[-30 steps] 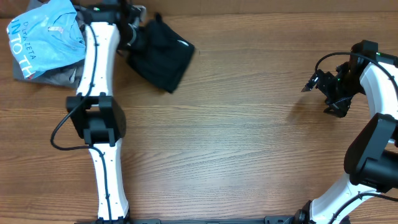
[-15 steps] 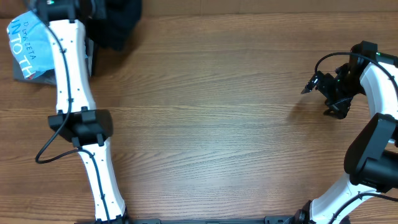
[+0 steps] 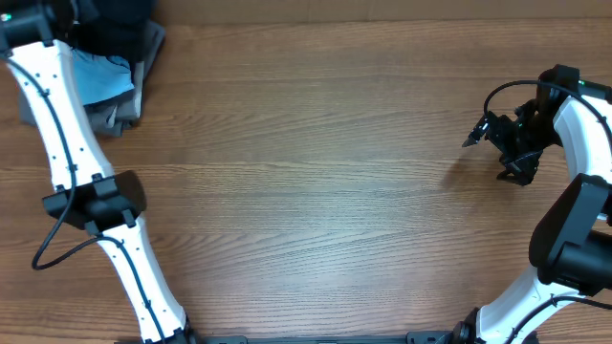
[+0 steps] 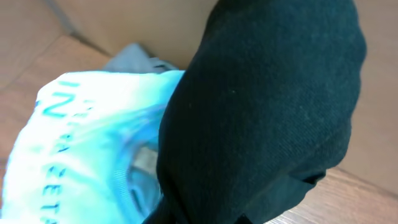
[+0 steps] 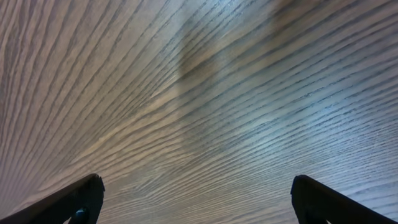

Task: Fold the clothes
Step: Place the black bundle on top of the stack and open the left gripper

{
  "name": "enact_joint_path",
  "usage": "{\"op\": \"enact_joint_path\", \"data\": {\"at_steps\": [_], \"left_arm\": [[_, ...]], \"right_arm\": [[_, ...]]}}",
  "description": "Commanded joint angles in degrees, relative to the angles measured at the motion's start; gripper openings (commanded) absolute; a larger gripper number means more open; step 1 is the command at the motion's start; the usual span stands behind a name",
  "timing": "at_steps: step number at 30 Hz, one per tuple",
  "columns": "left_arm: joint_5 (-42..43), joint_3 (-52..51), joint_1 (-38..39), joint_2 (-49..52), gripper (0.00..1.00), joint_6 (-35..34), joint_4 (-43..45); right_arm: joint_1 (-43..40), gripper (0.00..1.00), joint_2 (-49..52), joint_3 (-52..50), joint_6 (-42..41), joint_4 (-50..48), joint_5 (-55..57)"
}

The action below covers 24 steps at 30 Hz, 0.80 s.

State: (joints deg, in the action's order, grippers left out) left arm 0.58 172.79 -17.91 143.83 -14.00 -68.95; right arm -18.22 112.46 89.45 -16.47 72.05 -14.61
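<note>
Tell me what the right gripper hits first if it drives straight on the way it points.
The right gripper, open, faces only bare wooden table; it would likely meet that first, nothing else in between.

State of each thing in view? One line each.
black garment, bunched, held up over the pile
light blue shirt, crumpled on grey garments
grey garments, piled, bottom of stack
left gripper, shut on black garment, fingers hidden
right gripper, open, empty, over the table
</note>
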Motion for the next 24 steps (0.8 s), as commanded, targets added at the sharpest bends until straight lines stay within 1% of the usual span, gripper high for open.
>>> {"op": "enact_joint_path", "data": {"at_steps": [1, 4, 9, 12, 16, 18, 24], "left_arm": [[-2.84, 0.85, -1.97, 0.20, 0.04, -7.15, 0.22], [-6.97, -0.74, -2.84, 0.20, 0.04, -9.46, 0.24], [-12.02, -5.33, -4.15, 0.20, 0.08, -9.29, 1.88], [-12.79, -7.76, -4.61, 0.20, 0.09, -9.07, 3.80], [-13.16, -11.30, -5.05, 0.20, 0.09, -6.32, 7.26], [-14.75, -13.46, -5.35, 0.20, 0.09, -5.01, 9.20], [-17.70, -17.40, -6.47, 0.22, 0.12, -4.39, 10.40]], "right_arm": [[0.20, 1.00, -0.24, -0.24, 0.17, 0.24, -0.09], [0.20, 1.00, -0.24, -0.24, 0.17, 0.61, -0.07], [0.20, 1.00, -0.24, -0.24, 0.20, 1.86, -0.07], [0.20, 1.00, -0.24, -0.24, 0.20, 2.23, -0.07], [0.20, 0.99, -0.24, -0.24, 0.17, 2.69, -0.07], [0.20, 0.99, -0.24, -0.24, 0.22, 3.34, -0.04], [0.20, 0.99, -0.24, -0.24, 0.20, 4.09, -0.07]]}}
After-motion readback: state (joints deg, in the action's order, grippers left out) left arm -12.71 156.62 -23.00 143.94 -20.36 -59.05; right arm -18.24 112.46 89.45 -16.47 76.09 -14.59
